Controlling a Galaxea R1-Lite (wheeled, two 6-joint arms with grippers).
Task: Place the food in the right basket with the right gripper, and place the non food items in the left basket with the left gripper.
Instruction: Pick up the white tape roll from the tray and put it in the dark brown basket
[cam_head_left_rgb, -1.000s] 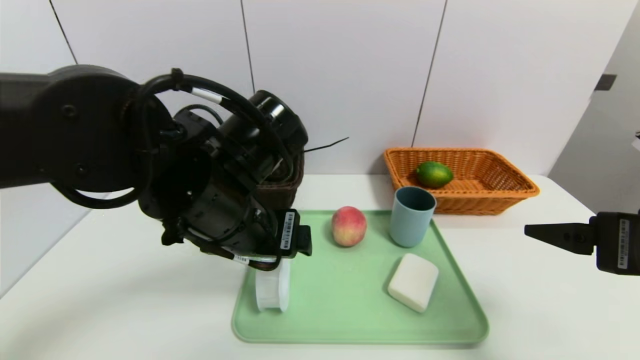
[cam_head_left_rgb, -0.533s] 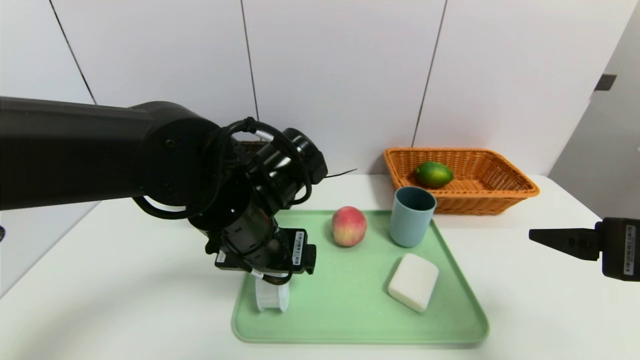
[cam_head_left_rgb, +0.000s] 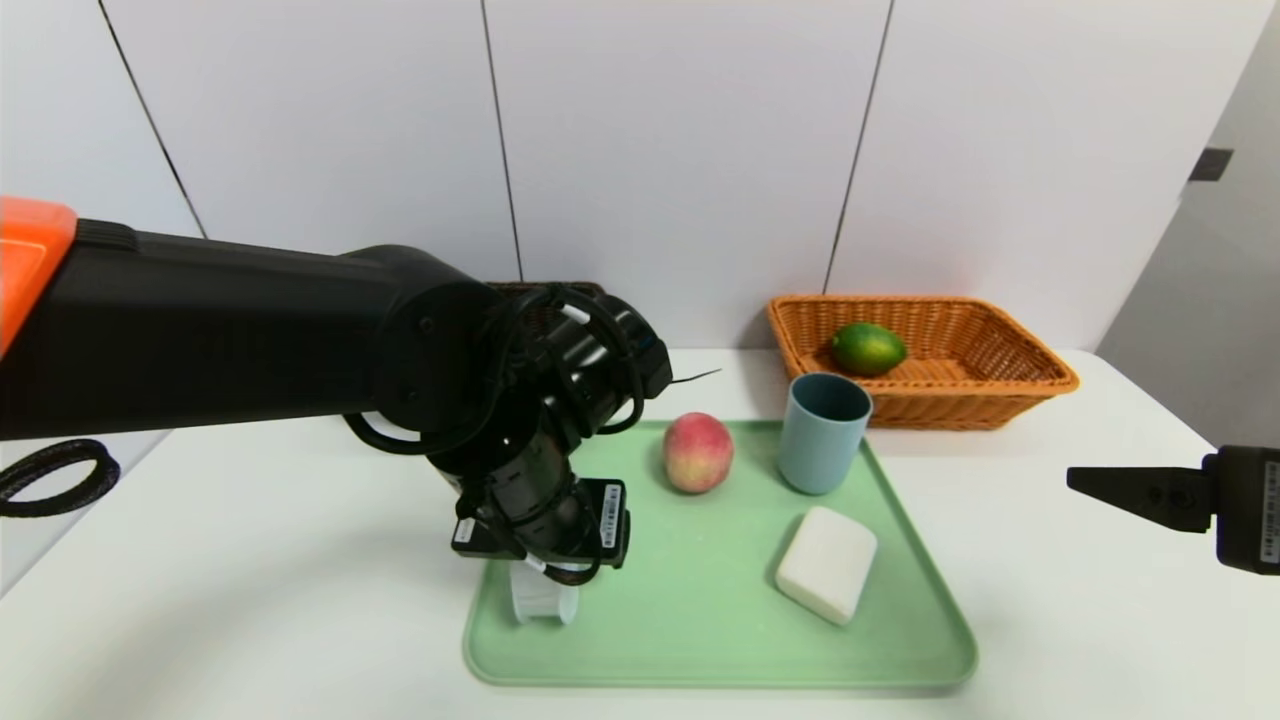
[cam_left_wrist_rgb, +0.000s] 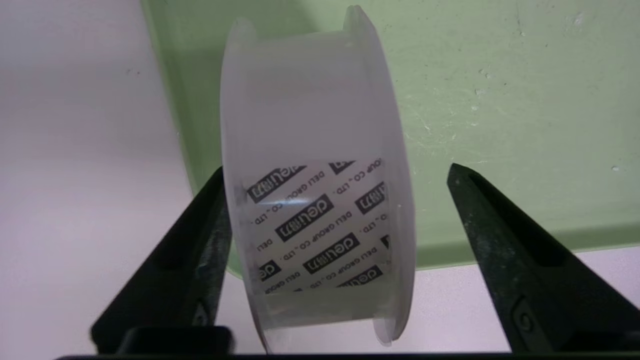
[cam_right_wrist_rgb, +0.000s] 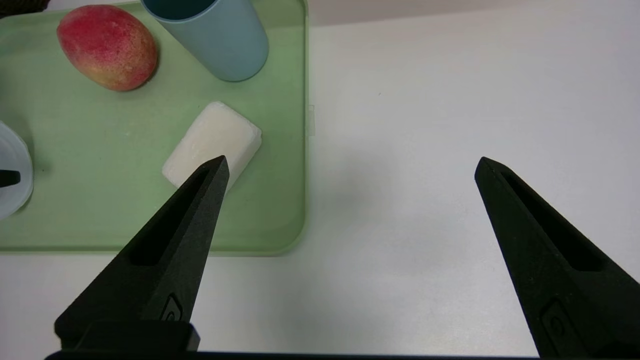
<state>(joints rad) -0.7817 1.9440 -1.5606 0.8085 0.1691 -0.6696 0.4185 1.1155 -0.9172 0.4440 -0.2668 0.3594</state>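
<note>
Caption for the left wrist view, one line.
Left gripper open around the white spool, one finger beside each flange, over the green tray.

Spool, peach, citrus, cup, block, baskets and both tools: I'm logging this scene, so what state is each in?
White spool: on edge, between left tool's jaws
Peach: on tray
Citrus: in orange basket
Cup: upright
White block: flat
Dark basket: mostly hidden
Right tool: open, empty

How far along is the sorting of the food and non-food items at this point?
Done: the green citrus fruit lies in the orange basket.
Under way: the left gripper, open, straddles the white spool.
Left on the tray: peach, cup, white block.
</note>
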